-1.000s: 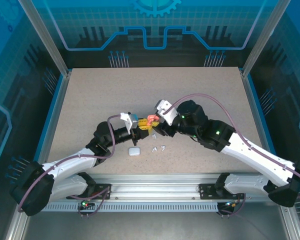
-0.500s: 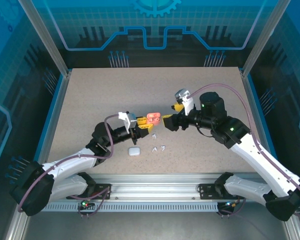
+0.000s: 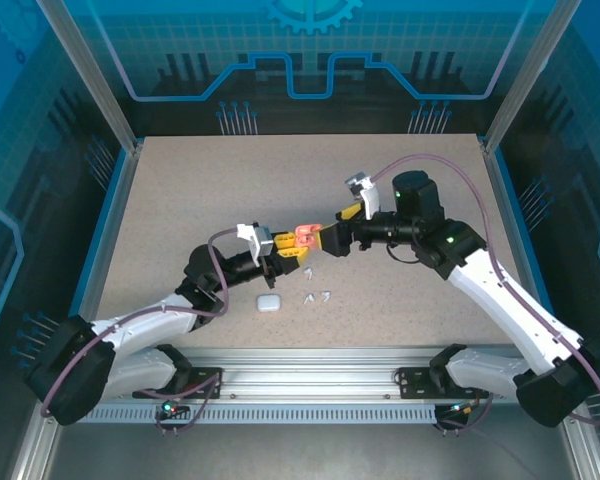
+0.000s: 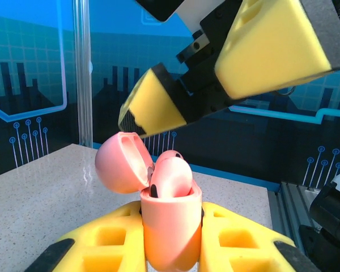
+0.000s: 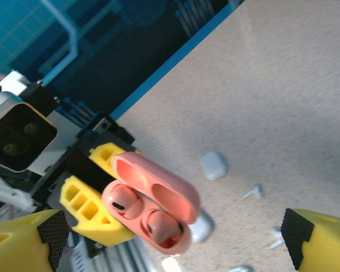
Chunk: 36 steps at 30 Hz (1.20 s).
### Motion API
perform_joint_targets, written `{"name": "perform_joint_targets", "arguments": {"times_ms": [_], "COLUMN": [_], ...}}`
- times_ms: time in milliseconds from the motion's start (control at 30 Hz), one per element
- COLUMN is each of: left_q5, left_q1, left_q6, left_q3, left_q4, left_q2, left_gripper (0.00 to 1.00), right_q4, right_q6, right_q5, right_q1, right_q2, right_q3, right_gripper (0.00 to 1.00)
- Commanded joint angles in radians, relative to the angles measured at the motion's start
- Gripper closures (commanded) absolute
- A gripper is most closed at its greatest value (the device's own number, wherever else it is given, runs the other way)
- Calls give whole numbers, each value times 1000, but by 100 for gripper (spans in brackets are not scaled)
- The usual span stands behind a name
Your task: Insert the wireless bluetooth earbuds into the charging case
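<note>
Speckled table [image 3: 230, 180]; left hand [image 3: 294, 250] grips open pink case [image 4: 170, 226].

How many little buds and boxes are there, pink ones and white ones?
pink case: 1, lid open
pink earbuds: 2, both sitting inside it
white cases: 2, one half hidden behind the pink one
white earbuds: 3 that I can make out, lying loose
Total: 8

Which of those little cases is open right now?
The pink case, held up by the left gripper: its lid is flipped back, showing two pink earbuds inside. The white case lies shut on the table.
</note>
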Motion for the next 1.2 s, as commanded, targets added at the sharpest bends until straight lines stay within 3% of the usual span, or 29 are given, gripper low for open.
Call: {"name": "perform_joint_targets", "arguments": {"times_ms": [0, 100, 333, 567, 900, 1167], "left_q5": [24, 18, 1, -1, 3, 24], "left_q1": [-9, -9, -8, -8, -9, -8], "left_q6": [-20, -18, -4, -8, -16, -7], "left_q3": [35, 38, 34, 28, 27, 19], "left_q4": [68, 70, 50, 55, 55, 17], "left_q2": [13, 19, 43, 55, 47, -10], "left_gripper": [100, 100, 100, 100, 100, 100], "right_q4": [23, 11, 0, -14, -79, -167], "right_q6": [57, 45, 1, -48, -126, -443], "right_q5": [-158, -191, -205, -146, -47, 45], "right_q1": [0, 20, 56, 56, 52, 39], "right_q2": [56, 89, 91, 32, 2, -62], "right_q3": [25, 46, 80, 70, 49, 36], "right_gripper": [3, 8, 31, 38, 37, 27]}}
